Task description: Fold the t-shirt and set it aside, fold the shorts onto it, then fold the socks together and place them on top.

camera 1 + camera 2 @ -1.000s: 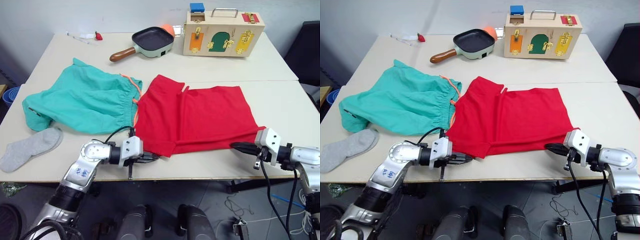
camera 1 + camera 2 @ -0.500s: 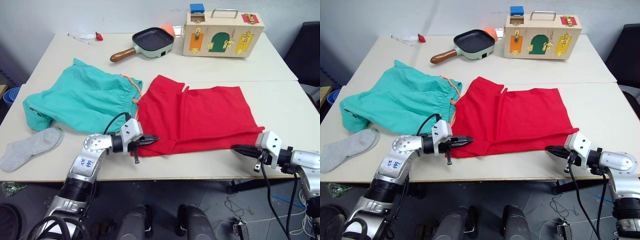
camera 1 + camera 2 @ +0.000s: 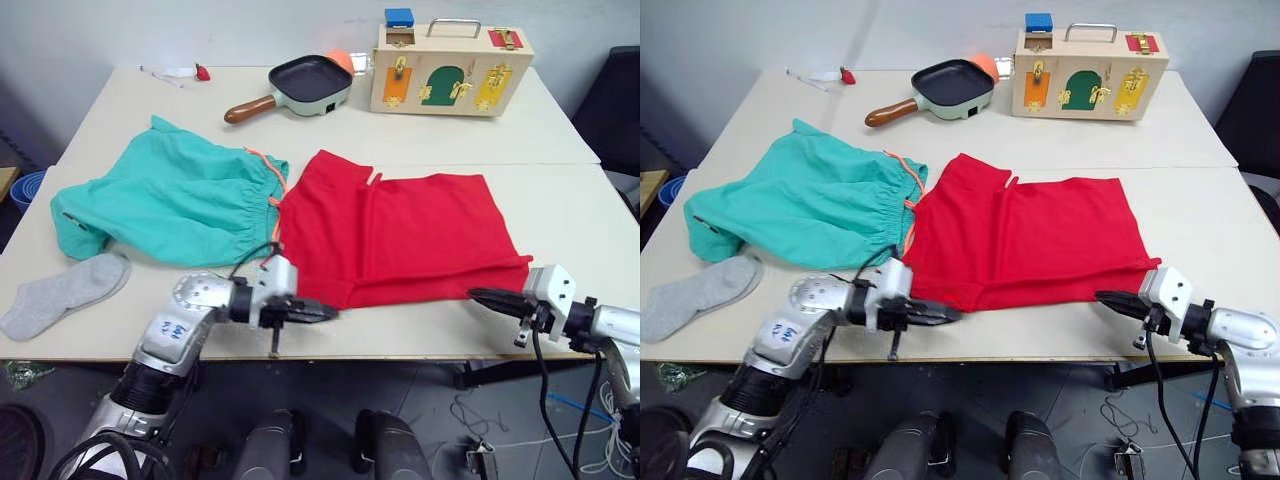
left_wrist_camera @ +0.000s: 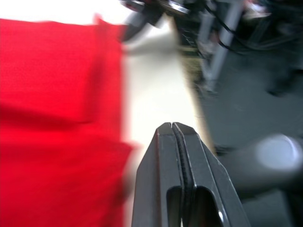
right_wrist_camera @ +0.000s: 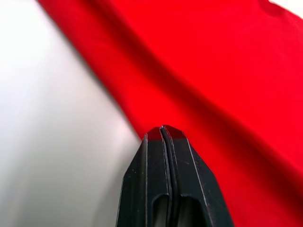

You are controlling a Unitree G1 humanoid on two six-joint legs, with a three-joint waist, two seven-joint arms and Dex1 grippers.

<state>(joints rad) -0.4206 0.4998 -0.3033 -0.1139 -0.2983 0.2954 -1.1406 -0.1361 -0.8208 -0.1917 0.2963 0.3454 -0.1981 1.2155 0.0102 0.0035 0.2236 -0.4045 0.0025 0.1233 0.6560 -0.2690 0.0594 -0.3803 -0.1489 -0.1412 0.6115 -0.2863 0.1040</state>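
The red t-shirt (image 3: 400,235) lies flat in the middle of the table, partly folded, with a doubled band along its front edge. The teal shorts (image 3: 170,200) are spread out to its left, their waistband touching the shirt. One grey sock (image 3: 65,293) lies at the front left corner. My left gripper (image 3: 330,313) is shut and empty, over bare table just in front of the shirt's front left corner (image 4: 71,142). My right gripper (image 3: 474,294) is shut too, its tip at the shirt's front right hem (image 5: 227,104).
At the back of the table (image 3: 590,200) stand a green frying pan (image 3: 305,82) with a wooden handle, an orange ball (image 3: 340,57) behind it, and a wooden latch box (image 3: 453,68). Small items (image 3: 180,72) lie at the back left. A blue bin (image 3: 25,185) sits off the left edge.
My left gripper has moved off the shirt's front left corner, forward and to the right, onto bare table. The right gripper has hardly moved. The camera shifted slightly.
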